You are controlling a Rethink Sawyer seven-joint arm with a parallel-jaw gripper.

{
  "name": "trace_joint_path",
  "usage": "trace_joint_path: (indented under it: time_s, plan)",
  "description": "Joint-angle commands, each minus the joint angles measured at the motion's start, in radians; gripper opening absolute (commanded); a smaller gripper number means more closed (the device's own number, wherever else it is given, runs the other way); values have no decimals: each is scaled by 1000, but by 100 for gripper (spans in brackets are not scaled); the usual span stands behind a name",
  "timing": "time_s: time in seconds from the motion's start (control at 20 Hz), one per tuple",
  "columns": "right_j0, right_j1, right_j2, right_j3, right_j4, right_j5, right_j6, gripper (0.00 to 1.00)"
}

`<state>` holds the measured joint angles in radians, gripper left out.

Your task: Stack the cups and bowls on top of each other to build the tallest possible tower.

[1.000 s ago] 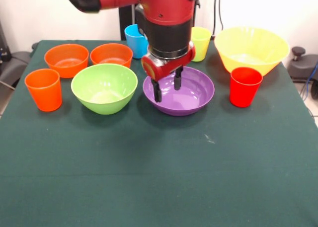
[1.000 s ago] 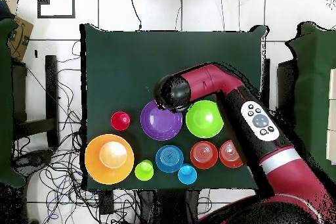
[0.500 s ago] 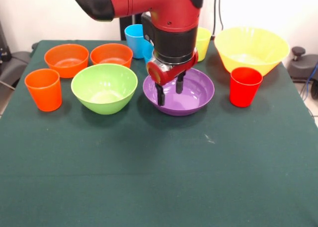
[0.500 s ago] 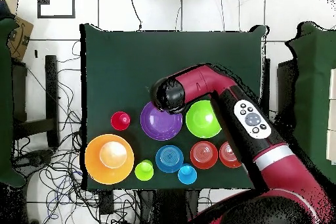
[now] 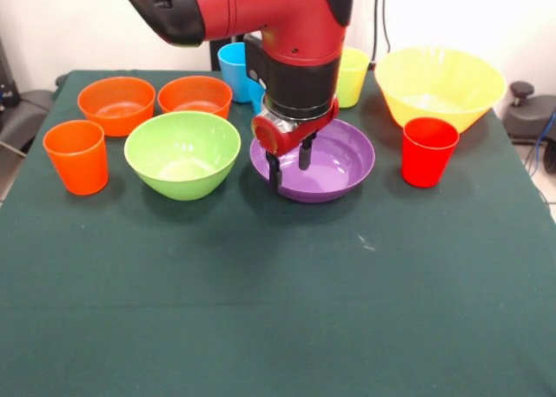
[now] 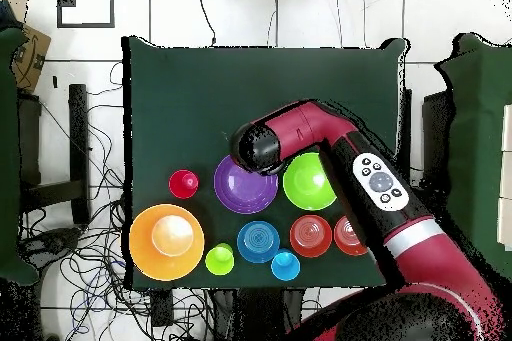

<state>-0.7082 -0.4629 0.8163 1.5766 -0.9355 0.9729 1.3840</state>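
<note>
Setting: dark green cloth-covered table (image 5: pixel 278 310) before a pale wall; nothing is stacked yet, every piece standing apart on the cloth.
Far-left group: orange cup (image 5: pixel 76 156) nearest the left edge; two small orange bowls (image 5: pixel 116 104) (image 5: pixel 195 97) side by side behind it.
Left of centre: lime green bowl (image 5: pixel 182 153), upright, just beside the purple bowl.
Centre: wide purple bowl (image 5: pixel 334 162), upright; the end effector (image 5: pixel 289 167) hangs over its left rim, fingers spread, one outside the wall and one inside, gripping nothing.
Behind the arm: light blue cup (image 5: pixel 233 68) and yellow-green cup (image 5: pixel 352 76), both partly hidden; a small blue bowl (image 6: pixel 258 241) shows fully only from overhead.
Right: red cup (image 5: pixel 428 150) in front of the largest yellow bowl (image 5: pixel 439 84).
Step in hand (judgement): pinching the purple bowl's rim.
Technique: lower until the rim sits well between the fingers, then close squarely; a shallow pinch on a sloping wall may slip or tip the bowl.
Caution: keep the lift vertical, since the lime green bowl lies close.
</note>
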Motion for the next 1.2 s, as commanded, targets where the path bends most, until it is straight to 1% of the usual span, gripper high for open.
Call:
trace_joint_path:
  time_s: [0.05,0.35,0.6,0.8,1.2]
  plan:
    - [17,53,-54,-31,-81,48,-381,100]
    - [16,95,-63,-53,-75,64,-411,100]
    - [29,125,-73,-84,-90,56,-415,100]
    - [34,128,-76,-100,-96,46,-415,100]
    - [30,93,-66,-70,-81,45,-407,100]
